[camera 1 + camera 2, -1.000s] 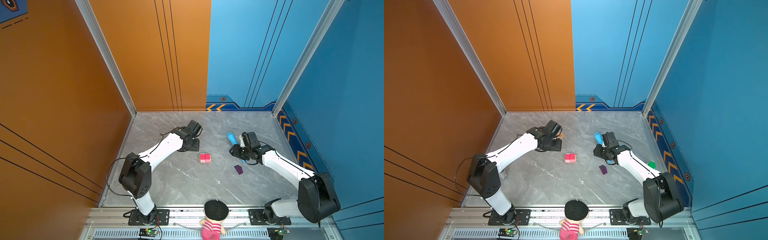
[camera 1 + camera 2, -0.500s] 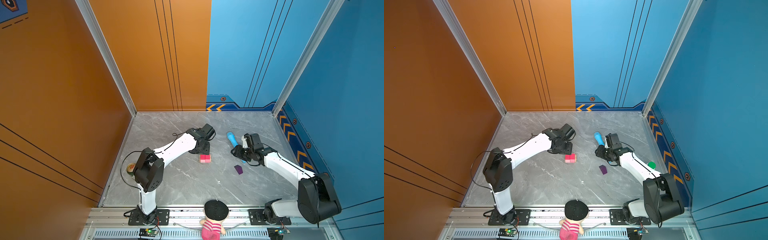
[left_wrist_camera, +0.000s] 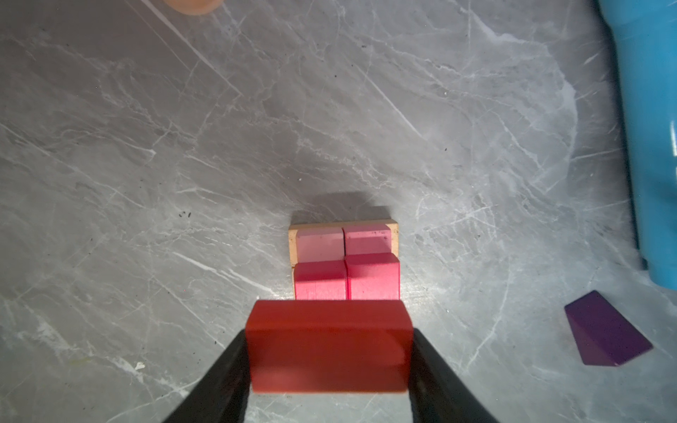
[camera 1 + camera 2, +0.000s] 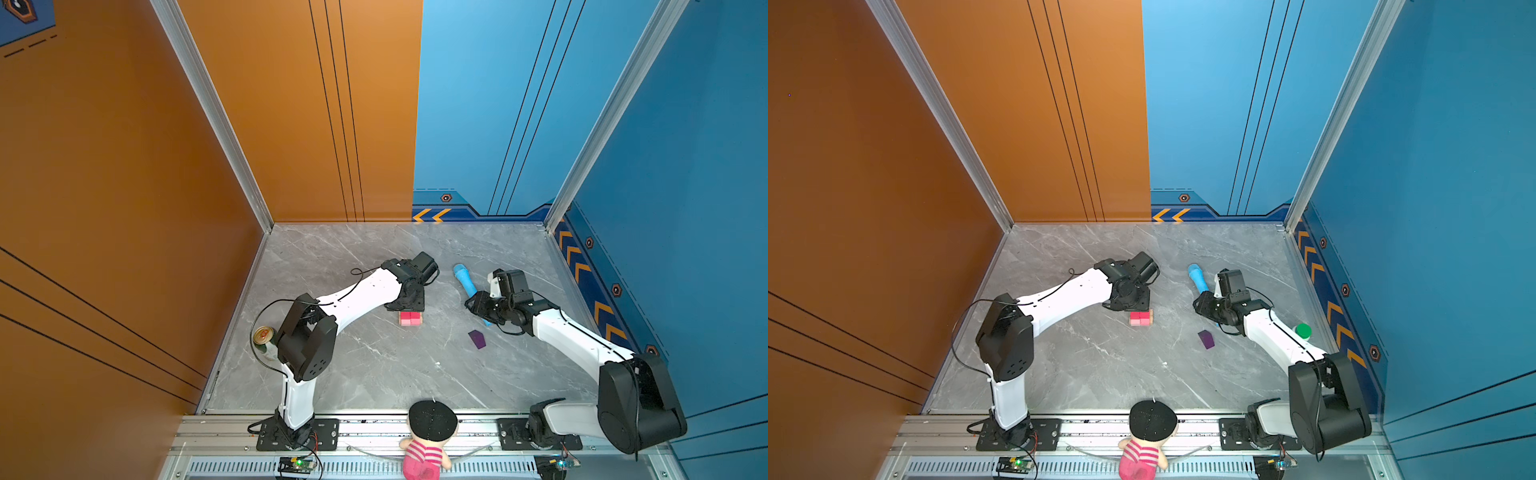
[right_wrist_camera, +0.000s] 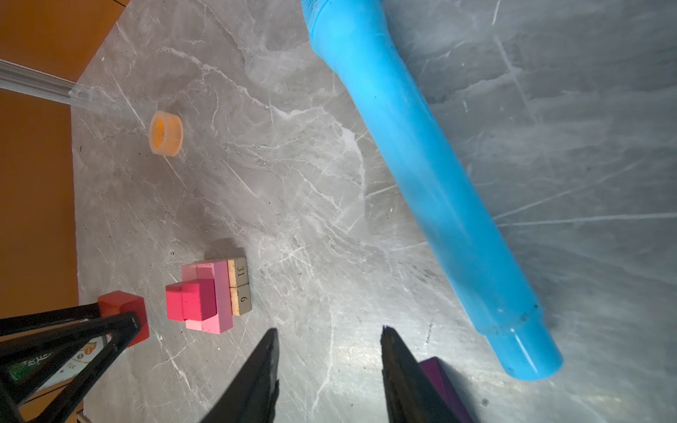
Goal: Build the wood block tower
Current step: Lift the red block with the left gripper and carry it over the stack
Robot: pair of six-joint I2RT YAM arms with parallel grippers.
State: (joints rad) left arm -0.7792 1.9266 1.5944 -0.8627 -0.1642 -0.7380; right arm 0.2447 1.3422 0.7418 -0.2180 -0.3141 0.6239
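Red brick (image 3: pixel 326 329) gripped in my left claw (image 3: pixel 329 342), just short of the block tower (image 3: pixel 344 252) near tabletop (image 4: pixel 374 365) centre. I'd square it across both magenta cubes (image 3: pixel 346 280), lower flat, then release. Right claw (image 5: pixel 328 331) gapes empty.

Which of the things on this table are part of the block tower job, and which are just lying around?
For the job: red brick, pink and tan stack, purple block.
Lying about: blue tube, tape ring, can, green object.
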